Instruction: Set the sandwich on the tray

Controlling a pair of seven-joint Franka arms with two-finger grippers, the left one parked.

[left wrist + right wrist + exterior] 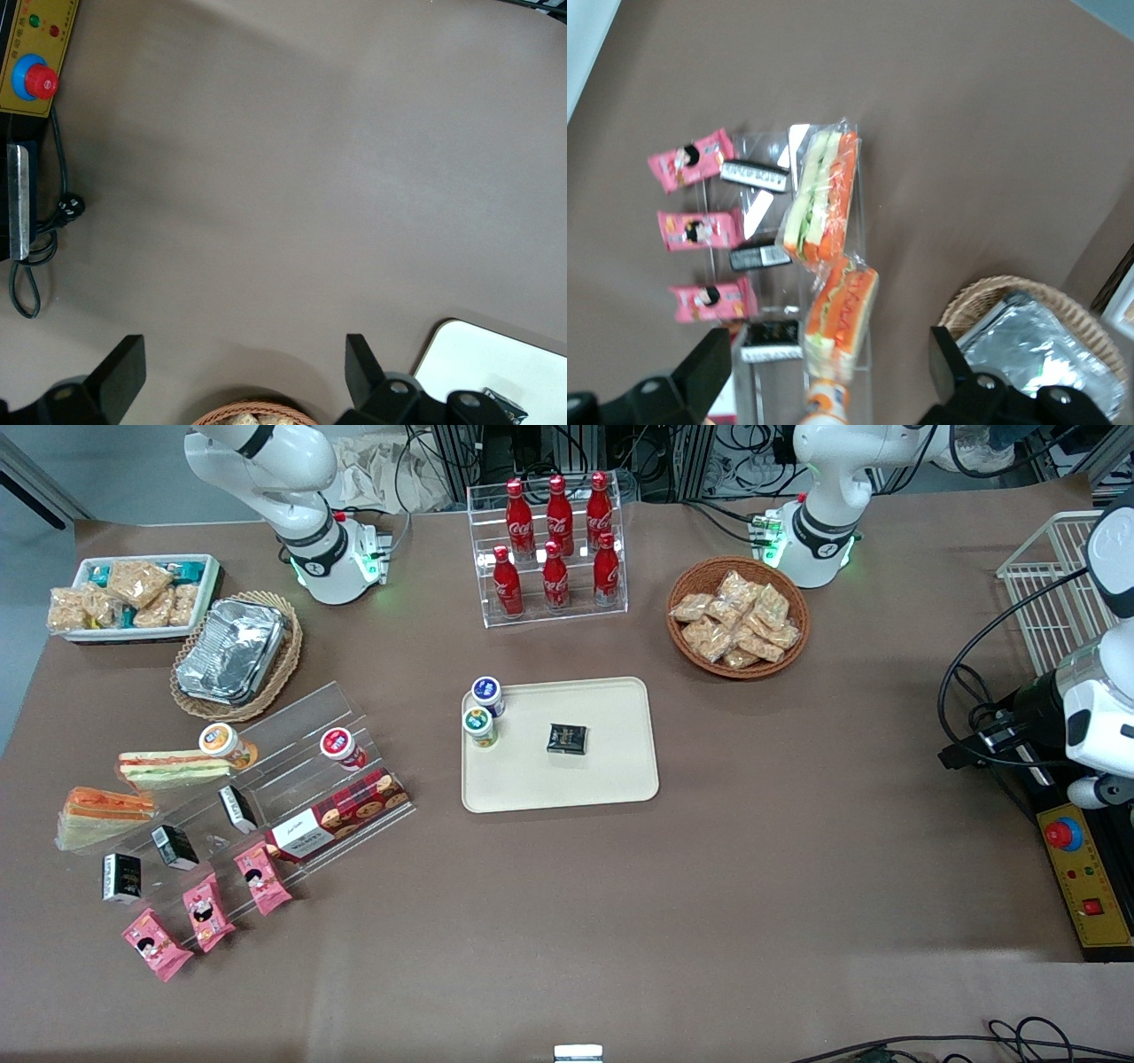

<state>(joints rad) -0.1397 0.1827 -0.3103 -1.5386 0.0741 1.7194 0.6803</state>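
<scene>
Sandwich [822,195]: lay below the raised, open, empty gripper [824,376], long axis along the table's working-arm edge; tray [620,779] well apart, mid-table.

place: robot lab, mock snack-shop setup | brown paper-covered table [797,850] | clear acrylic rack of red cola bottles [556,540], clear stepped acrylic display shelf [292,771] with packets | white robot arm bases [337,558] bolted on table | yellow control box with red emergency-stop button [1063,834] | cable clutter at table edge [549,452]
</scene>
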